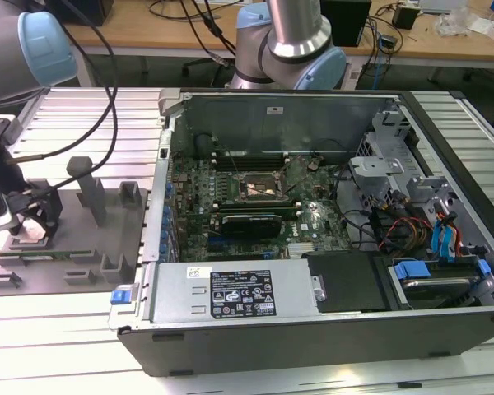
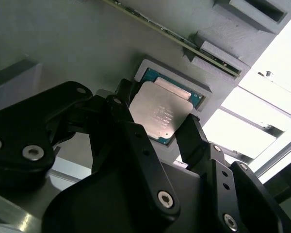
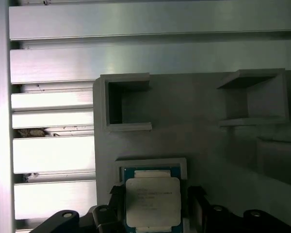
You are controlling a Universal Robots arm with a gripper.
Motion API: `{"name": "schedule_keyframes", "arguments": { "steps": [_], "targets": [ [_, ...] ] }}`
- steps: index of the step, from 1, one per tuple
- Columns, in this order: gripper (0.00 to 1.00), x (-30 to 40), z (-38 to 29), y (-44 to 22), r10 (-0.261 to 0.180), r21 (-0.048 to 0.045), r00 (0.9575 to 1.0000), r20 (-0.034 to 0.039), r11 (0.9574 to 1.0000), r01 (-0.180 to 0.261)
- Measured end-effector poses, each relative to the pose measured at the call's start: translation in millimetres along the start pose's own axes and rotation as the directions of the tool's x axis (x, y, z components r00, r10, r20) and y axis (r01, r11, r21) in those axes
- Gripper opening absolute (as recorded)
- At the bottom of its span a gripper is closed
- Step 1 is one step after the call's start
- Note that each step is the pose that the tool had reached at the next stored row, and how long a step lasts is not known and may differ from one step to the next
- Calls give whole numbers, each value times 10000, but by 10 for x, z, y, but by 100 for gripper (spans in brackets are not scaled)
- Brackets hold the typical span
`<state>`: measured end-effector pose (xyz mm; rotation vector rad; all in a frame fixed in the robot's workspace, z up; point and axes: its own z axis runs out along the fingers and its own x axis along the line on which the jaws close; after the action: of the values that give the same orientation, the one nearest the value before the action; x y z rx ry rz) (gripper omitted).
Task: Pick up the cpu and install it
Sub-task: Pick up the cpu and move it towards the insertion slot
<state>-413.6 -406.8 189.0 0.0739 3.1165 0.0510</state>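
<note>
Now: gripper (image 2: 157, 111) astride cpu (image 2: 160, 104) in tray pocket

In the exterior view the gripper (image 1: 31, 216) is down over a grey tray (image 1: 107, 239) on the slatted counter (image 1: 82, 123). The arm (image 1: 25, 41) comes in from above it.

The black fingers (image 2: 136, 141) stand apart, one on each side of the cpu, which lies directly between them. Both wrist views agree. The cpu (image 3: 153, 199) has its silver top plate up with green edge showing round the plate. It sits flat in a raised square pocket (image 3: 150, 162) of the tray. The finger tips are at the pocket's rim, close to the cpu's edges. Whether they touch it cannot be told.

In the first wrist view two open-fronted holders (image 3: 128, 77) stand on the tray just beyond the cpu from the gripper, apart from each other. In the second wrist view a thin green-edged strip (image 2: 184, 41) lies in a slot past the pocket, near the gripper and clear of it.

The open case (image 1: 313, 346) lies on the counter beside the tray. It is well apart from the gripper, toward the exterior view's right. Inside it is a green board (image 1: 313, 222) with a square socket (image 1: 262, 188) in a metal frame near the middle. A silver box (image 1: 239, 292) with a white label runs along the case wall, nearer the gripper than the socket is.
</note>
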Motion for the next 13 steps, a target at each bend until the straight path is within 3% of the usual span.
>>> {"name": "schedule_keyframes", "arguments": {
  "steps": [7,13],
  "targets": [
    [64,15,7,3,2,-6,10000,-1,10000,-2],
    [64,16,20,45,1,-8,10000,1,10000,-1]
  ]
}}
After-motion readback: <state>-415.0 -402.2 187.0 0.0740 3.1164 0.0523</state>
